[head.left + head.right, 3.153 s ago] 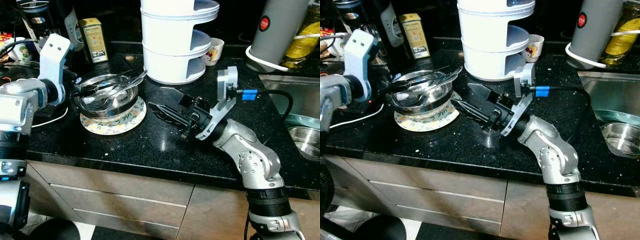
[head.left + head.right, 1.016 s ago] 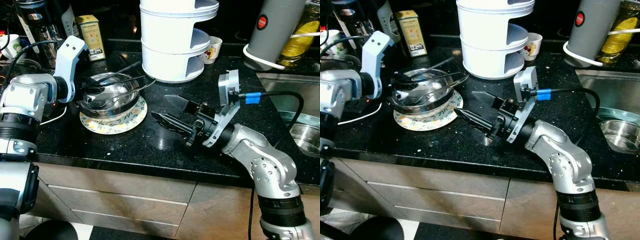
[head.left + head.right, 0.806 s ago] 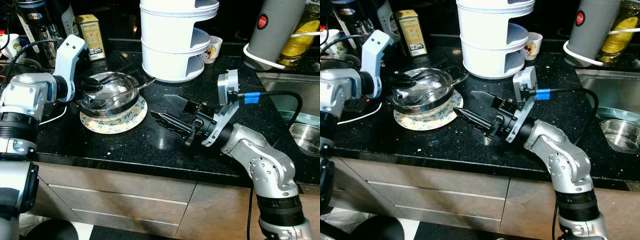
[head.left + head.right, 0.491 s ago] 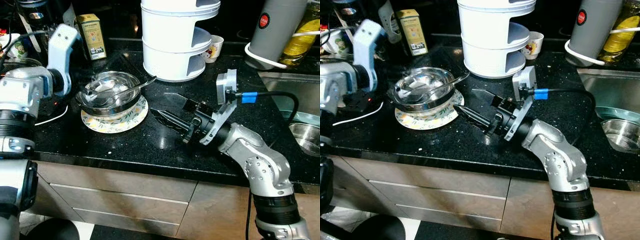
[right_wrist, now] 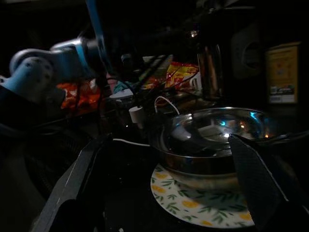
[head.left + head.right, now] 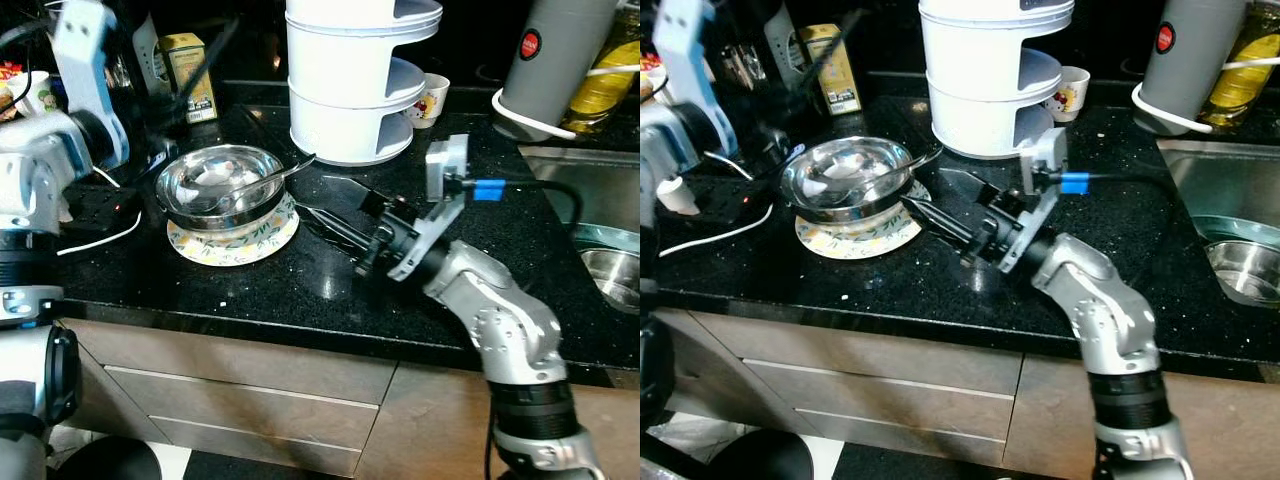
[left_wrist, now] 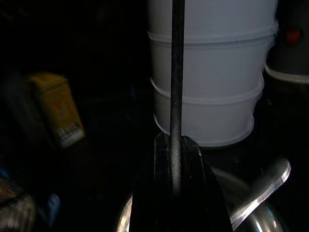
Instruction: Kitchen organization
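A thin black utensil (image 7: 176,96) is being pinched by the left claw (image 7: 176,159), bowl (image 6: 213,188) just below; right claw (image 6: 335,215) is being held spread beside it.

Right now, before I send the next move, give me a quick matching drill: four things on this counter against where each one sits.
Things:
1. steel bowl
2. yellow box
3. small cup
4. right gripper

Places:
A. right of the white stacked container
B. on the floral plate
C. open, over the black counter beside the bowl
D. at the back, left of the white container

Pairs: 1-B, 2-D, 3-A, 4-C
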Robot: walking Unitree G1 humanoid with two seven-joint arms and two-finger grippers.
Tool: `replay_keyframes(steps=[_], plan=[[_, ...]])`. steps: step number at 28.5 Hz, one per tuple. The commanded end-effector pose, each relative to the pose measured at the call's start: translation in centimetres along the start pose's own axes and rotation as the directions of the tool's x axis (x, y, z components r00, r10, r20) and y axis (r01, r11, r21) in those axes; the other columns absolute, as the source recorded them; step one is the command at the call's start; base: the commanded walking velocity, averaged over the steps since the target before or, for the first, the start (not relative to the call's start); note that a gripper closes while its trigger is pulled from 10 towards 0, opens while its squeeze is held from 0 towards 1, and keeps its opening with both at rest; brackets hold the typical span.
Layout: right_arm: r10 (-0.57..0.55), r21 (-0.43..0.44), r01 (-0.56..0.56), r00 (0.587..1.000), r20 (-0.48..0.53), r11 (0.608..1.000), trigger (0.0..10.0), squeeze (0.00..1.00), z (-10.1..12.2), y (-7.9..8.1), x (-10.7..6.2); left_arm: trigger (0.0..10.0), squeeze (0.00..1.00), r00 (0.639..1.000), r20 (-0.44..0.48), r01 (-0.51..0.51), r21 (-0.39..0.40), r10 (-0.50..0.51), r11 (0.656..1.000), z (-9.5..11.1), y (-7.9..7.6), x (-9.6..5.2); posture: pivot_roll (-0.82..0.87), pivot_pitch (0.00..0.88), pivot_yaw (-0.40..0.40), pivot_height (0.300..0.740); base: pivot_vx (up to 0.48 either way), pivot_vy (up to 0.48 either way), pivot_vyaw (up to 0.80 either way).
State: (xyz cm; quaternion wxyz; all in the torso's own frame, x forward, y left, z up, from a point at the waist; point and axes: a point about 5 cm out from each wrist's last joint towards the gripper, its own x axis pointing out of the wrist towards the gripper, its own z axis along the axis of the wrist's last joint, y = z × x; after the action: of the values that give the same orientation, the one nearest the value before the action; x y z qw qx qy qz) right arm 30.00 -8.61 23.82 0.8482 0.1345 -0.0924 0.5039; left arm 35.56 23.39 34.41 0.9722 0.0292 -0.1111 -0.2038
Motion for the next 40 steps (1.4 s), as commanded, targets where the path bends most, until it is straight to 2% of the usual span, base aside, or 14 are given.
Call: replay_keyframes(steps=[1,6,11,14,19,22,25,28,29,30,31,34,37,40], plan=[[-0.044,-0.021,0.044,0.999,-0.017,0.999,10.0,0.00,-0.4,-0.3,0.6,0.0,0.00,0.998,0.035,-0.042,-0.021,0.043,0.999,-0.2,0.2,-0.5,0.00,0.000,0.027,0.740,0.000,0.000,0.00],[-0.269,-0.019,0.269,0.963,-0.018,0.963,10.0,0.00,-1.0,-2.3,2.1,0.0,0.00,0.987,0.094,-0.133,0.006,0.132,0.991,-0.8,-1.0,-1.1,0.02,0.000,0.023,0.740,0.000,0.000,0.00],[-0.354,-0.035,0.353,0.935,-0.025,0.935,10.0,0.00,-1.1,-3.5,2.4,0.0,0.00,0.974,0.138,-0.179,-0.010,0.178,0.984,-1.6,-2.6,-1.7,0.04,0.000,0.016,0.740,0.000,0.000,0.00],[-0.401,-0.037,0.401,0.916,-0.014,0.915,10.0,0.00,-0.9,-4.3,2.4,0.0,0.00,0.959,0.152,-0.230,-0.069,0.238,0.971,-3.0,-4.2,-2.7,0.05,0.000,0.008,0.740,0.000,0.000,0.00],[-0.478,-0.059,0.476,0.878,-0.020,0.877,10.0,0.00,-1.0,-5.4,2.2,0.0,0.00,0.935,0.165,-0.307,-0.068,0.314,0.949,-3.6,-4.9,-3.7,0.06,0.000,0.001,0.740,0.000,0.000,0.00],[-0.498,0.003,0.498,0.867,-0.034,0.867,10.0,0.00,-1.2,-5.8,2.3,0.0,0.00,0.914,0.194,-0.345,-0.088,0.356,0.934,-3.6,-5.5,-4.2,0.06,0.000,-0.004,0.740,0.000,0.000,0.00],[-0.467,0.119,0.466,0.884,-0.019,0.877,10.0,0.00,-0.9,-5.5,3.1,0.0,0.00,0.906,0.202,-0.367,-0.070,0.373,0.928,-3.7,-6.2,-4.3,0.07,0.000,-0.016,0.740,0.000,0.000,0.00],[-0.443,0.173,0.438,0.897,-0.009,0.882,10.0,0.00,-0.6,-5.2,3.7,0.0,0.00,0.902,0.201,-0.377,-0.064,0.382,0.924,-3.9,-6.6,-4.5,0.07,0.000,-0.016,0.740,0.000,0.000,0.00],[-0.419,0.215,0.409,0.908,0.003,0.887,10.0,0.00,-0.4,-5.0,4.2,1.1,0.00,0.898,0.198,-0.389,-0.061,0.393,0.919,-4.0,-6.8,-4.5,0.07,0.000,-0.023,0.740,0.000,0.000,0.00],[-0.399,0.241,0.384,0.917,0.015,0.891,10.0,0.00,-0.1,-4.7,4.6,1.1,0.00,0.894,0.190,-0.403,-0.056,0.406,0.914,-4.2,-6.9,-4.6,0.07,0.000,-0.025,0.740,0.000,0.000,0.00],[-0.385,0.254,0.368,0.923,0.021,0.894,10.0,0.00,0.0,-4.6,5.1,10.0,0.00,0.889,0.183,-0.417,-0.050,0.419,0.907,-4.3,-7.0,-4.7,0.07,0.000,-0.030,0.740,0.000,0.000,0.00],[-0.371,0.249,0.356,0.929,0.013,0.901,10.0,0.00,0.1,-4.4,5.9,10.0,0.00,0.883,0.169,-0.436,-0.047,0.438,0.899,-4.7,-7.0,-4.9,0.08,0.000,-0.034,0.740,0.000,0.000,0.00],[-0.391,0.159,0.397,0.918,-0.067,0.904,10.0,0.00,-0.6,-4.5,7.1,10.0,0.00,0.874,0.155,-0.462,-0.030,0.461,0.886,-5.0,-6.9,-5.4,0.10,0.000,-0.047,0.740,0.000,0.000,0.00],[-0.406,0.141,0.415,0.909,-0.092,0.899,10.0,0.00,-0.6,-4.7,7.6,10.0,0.00,0.871,0.155,-0.470,-0.013,0.466,0.882,-5.1,-7.0,-5.7,0.10,0.000,-0.056,0.740,0.000,0.000,0.00]])
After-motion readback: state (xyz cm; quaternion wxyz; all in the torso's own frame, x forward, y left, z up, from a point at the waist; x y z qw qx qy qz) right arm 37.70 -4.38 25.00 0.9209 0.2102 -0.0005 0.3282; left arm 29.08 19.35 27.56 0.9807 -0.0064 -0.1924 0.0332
